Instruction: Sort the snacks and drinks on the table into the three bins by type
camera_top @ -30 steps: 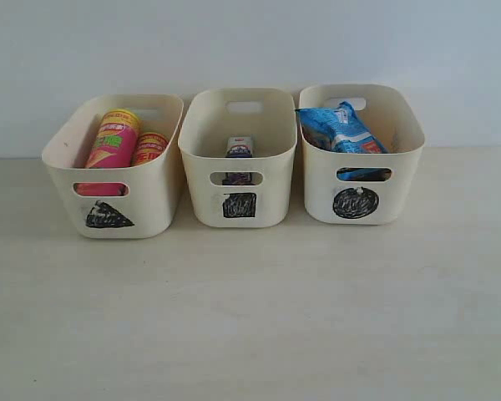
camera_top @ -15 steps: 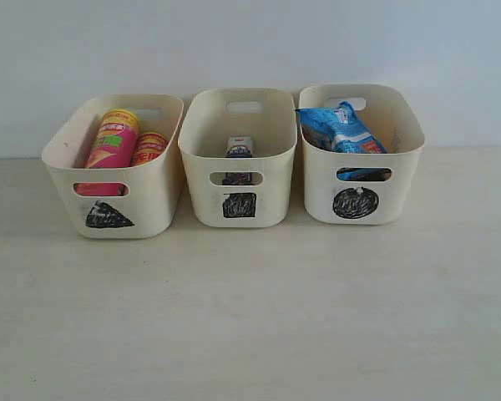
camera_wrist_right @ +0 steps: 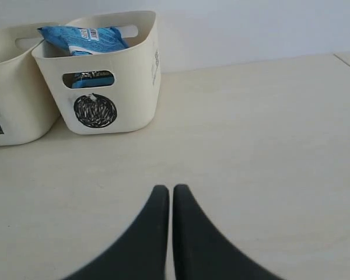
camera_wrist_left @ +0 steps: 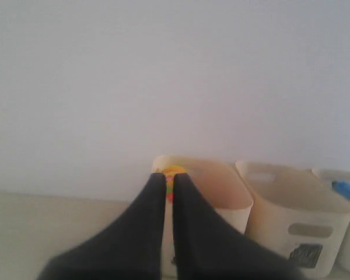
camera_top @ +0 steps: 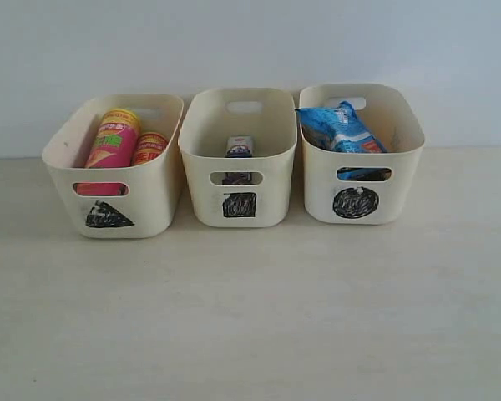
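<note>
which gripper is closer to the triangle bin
Left. The left gripper is well back from the triangle bin; the right gripper is over the table before the circle bin, at the row's far end.

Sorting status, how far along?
Looks finished. Done: pink-yellow chip tube and yellow-red chip tube in the cream triangle-marked bin, a small carton in the square-marked bin, the blue crinkly bag in the circle-marked bin. In hand: nothing; left gripper and right gripper shut, empty. Left: no item shows loose on the beige table.
</note>
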You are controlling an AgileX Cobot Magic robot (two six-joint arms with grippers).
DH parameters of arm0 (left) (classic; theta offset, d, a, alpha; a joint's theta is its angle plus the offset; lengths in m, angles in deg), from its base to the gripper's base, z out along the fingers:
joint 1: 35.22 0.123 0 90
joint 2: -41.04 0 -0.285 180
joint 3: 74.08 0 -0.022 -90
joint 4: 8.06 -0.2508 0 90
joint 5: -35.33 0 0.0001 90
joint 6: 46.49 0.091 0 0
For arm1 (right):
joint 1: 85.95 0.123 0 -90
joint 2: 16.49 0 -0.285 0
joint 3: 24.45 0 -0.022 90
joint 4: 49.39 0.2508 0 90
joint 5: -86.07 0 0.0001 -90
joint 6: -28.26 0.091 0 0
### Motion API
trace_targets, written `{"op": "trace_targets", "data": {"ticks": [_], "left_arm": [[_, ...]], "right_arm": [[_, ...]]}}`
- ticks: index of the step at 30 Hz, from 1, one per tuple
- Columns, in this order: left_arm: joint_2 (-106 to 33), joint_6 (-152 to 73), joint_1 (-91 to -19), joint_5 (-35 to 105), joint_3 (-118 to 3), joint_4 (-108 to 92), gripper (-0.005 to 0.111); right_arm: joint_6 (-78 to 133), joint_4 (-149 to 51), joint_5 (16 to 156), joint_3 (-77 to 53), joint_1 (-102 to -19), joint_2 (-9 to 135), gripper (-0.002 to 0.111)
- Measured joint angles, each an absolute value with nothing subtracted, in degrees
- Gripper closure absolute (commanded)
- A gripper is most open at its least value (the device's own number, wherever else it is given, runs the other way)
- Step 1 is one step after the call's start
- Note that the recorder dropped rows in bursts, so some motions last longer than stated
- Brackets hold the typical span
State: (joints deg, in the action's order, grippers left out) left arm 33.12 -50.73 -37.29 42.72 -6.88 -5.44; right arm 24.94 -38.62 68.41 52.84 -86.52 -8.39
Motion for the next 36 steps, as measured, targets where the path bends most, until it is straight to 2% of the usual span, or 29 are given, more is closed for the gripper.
{"op": "trace_targets", "data": {"ticks": [14, 36], "left_arm": [[33.12, -41.28, -37.29, 43.23, 2.71, -3.51, 0.103], [33.12, -41.76, -37.29, 51.36, 2.96, -6.93, 0.103]], "right_arm": [[24.94, -38.62, 68.41, 52.84, -86.52, -8.39, 0.108], [24.94, -38.62, 69.23, 52.84, -86.52, -8.39, 0.108]]}}
